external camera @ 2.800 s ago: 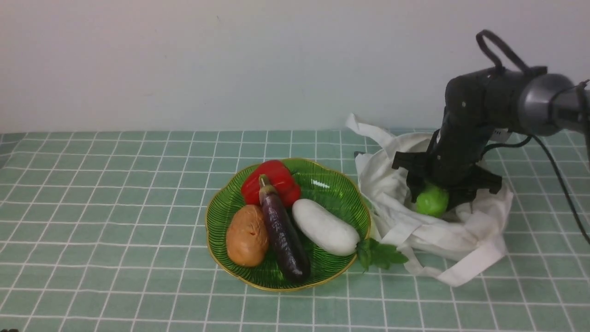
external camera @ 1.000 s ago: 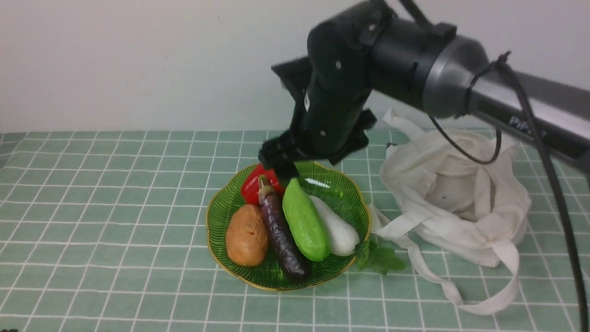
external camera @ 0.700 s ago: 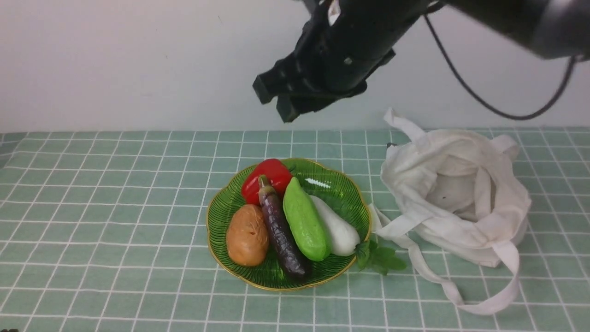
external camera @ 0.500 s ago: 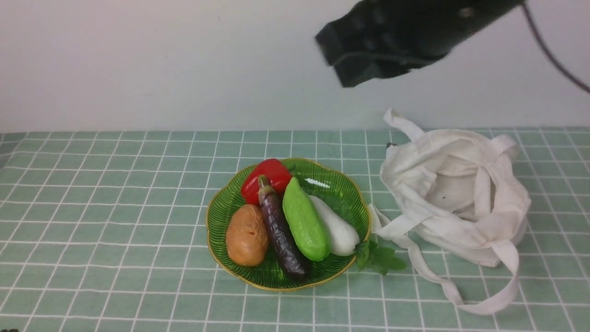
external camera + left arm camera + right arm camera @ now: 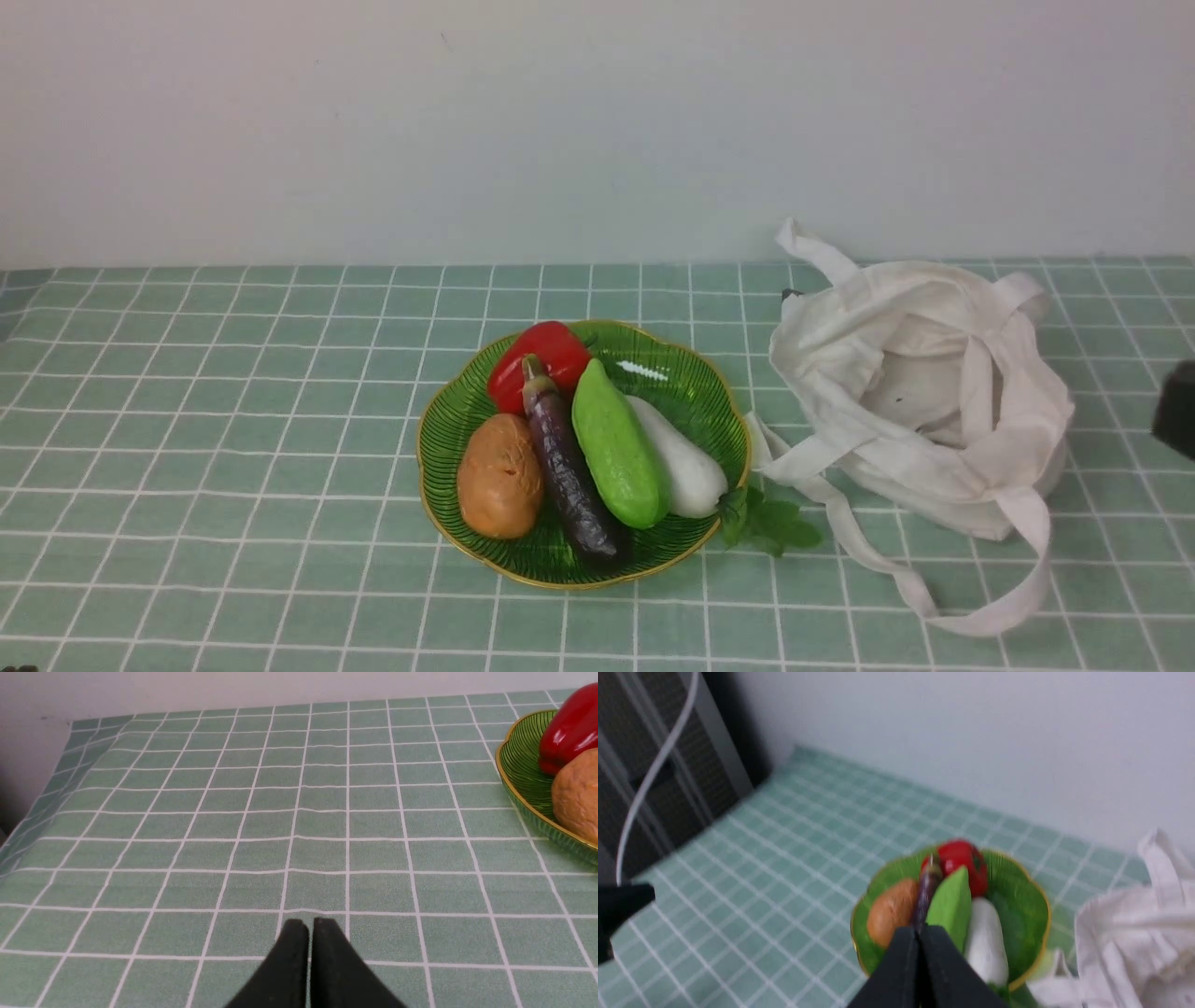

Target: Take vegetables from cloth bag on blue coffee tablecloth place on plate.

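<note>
Pale teal checked tablecloth (image 5: 233, 420) carries everything; on it we see the plate (image 5: 437, 448), and the light-green vegetable (image 5: 616, 446) lies in it between the eggplant (image 5: 569, 476) and the white radish (image 5: 691, 467), touching both; the cloth bag (image 5: 934, 401) slumps just right of the plate; our left gripper (image 5: 310, 926) and right gripper (image 5: 920, 935) both have jaws pressed together, holding nothing.

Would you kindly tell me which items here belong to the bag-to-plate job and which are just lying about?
Job: light-green vegetable, cloth bag, plate, tablecloth.
Lying about: red pepper, eggplant, white radish, brown potato-like vegetable, leafy sprig.
</note>
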`<state>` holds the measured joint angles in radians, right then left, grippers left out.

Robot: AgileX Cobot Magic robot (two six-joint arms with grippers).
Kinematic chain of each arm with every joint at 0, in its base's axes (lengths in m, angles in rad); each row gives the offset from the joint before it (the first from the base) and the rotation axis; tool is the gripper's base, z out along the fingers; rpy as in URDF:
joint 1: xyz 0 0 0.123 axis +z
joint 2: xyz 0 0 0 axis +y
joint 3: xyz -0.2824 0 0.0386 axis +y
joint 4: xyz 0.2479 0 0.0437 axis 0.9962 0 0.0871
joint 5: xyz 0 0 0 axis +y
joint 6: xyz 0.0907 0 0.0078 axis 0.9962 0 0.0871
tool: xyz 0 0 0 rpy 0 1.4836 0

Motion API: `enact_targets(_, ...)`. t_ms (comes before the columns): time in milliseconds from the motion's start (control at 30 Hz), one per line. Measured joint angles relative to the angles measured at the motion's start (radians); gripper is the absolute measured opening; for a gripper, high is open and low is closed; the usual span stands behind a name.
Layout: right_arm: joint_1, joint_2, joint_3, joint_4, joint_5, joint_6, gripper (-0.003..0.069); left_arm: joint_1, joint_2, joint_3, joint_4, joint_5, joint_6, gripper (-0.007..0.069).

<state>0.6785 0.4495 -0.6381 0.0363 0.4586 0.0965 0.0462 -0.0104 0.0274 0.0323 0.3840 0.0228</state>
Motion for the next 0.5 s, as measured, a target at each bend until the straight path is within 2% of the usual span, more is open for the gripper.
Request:
enact_targets(100,0.000,-0.148,0.208,-0.013,-0.230,0.000,-0.0014,0.000,0.000,0.000,0.000,0.000,0.000,-0.0008)
enact_targets(200,0.000,-0.197,0.288,-0.036,-0.315,0.000,-0.0014,0.000,0.000,0.000,0.000,0.000,0.000,-0.0008)
enact_targets(500,0.000,-0.208,0.377,-0.057,-0.332,0.003,-0.0014,0.000,0.000,0.000,0.000,0.000,0.000,-0.0008)
